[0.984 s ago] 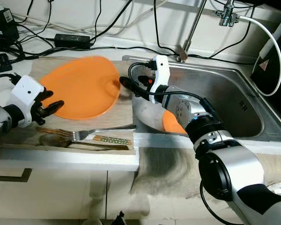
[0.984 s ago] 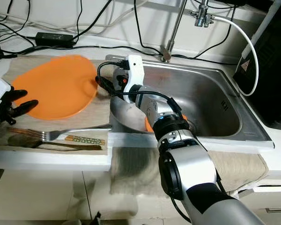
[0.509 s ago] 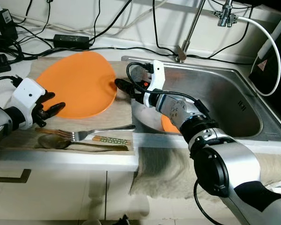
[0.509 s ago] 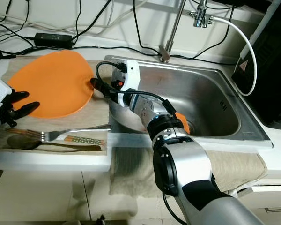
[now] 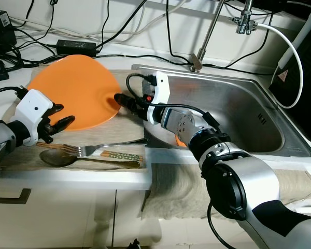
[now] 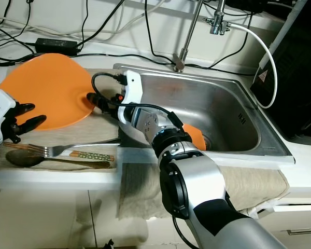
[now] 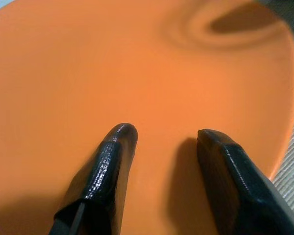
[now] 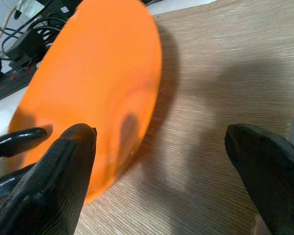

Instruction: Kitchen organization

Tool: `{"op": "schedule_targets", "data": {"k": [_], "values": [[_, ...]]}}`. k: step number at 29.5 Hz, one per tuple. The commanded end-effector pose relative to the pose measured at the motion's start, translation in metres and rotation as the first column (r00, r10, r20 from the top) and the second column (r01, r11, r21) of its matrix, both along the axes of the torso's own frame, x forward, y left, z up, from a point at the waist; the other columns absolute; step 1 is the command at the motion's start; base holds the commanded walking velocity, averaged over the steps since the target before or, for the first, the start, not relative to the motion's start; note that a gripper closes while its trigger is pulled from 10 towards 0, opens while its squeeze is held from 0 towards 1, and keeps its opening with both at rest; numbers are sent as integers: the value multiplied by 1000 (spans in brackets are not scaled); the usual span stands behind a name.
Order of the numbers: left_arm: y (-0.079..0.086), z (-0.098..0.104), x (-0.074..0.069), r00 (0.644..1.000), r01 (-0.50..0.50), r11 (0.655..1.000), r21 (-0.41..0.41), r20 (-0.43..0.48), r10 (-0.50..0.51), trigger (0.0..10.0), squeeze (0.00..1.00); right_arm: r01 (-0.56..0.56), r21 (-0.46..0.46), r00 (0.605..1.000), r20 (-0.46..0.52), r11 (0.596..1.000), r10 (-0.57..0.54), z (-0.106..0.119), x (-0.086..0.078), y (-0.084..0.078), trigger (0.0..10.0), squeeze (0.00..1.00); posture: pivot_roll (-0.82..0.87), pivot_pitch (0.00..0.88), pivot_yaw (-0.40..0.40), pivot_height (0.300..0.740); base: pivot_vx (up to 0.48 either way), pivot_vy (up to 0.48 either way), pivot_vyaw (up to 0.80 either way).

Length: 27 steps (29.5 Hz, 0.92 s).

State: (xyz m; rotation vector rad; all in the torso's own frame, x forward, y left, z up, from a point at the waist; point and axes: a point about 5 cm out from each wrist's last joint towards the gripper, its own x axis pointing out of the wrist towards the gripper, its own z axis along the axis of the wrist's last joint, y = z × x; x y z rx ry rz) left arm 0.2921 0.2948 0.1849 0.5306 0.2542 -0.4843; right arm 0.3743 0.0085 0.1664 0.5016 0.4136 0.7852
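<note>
We see a white counter [image 5: 67, 179] with a beige cloth mat [image 5: 125, 136] spread over it beside a steel sink [image 5: 233, 111] — on the mat lie an orange plate [image 5: 75, 91], a fork [image 5: 106, 147], a spoon [image 5: 59, 157] and a patterned chopstick [image 5: 122, 154]. Further back on the counter — black cables [image 5: 119, 54] and a power adapter [image 5: 75, 45]; another cloth [image 5: 176, 184] hangs over the front edge.

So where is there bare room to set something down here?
The sink floor on its right half is bare, as is the cloth between plate and fork. It is crowded around the plate, with both end effectors at its edges.
</note>
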Motion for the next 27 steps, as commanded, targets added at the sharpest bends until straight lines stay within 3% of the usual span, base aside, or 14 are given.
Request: {"op": "schedule_targets", "data": {"k": [1,16,27], "values": [[-6,-41,-10,981,16,1000,-17,-195,-19,10000,0,5,7,1000,-28,1000,-5,-4,-3,4,10000,0,-17,9,-190,740,0,0,0],[-12,-43,-15,974,54,998,-26,-218,-59,10000,0,46,146,998,-46,988,-39,3,-1,6,10000,0,-7,49,-194,740,0,0,0],[-42,-22,-7,977,175,980,-93,-108,-184,10000,0,64,196,998,3,979,-66,12,6,-7,10000,0,5,33,-188,740,0,0,0]]}}
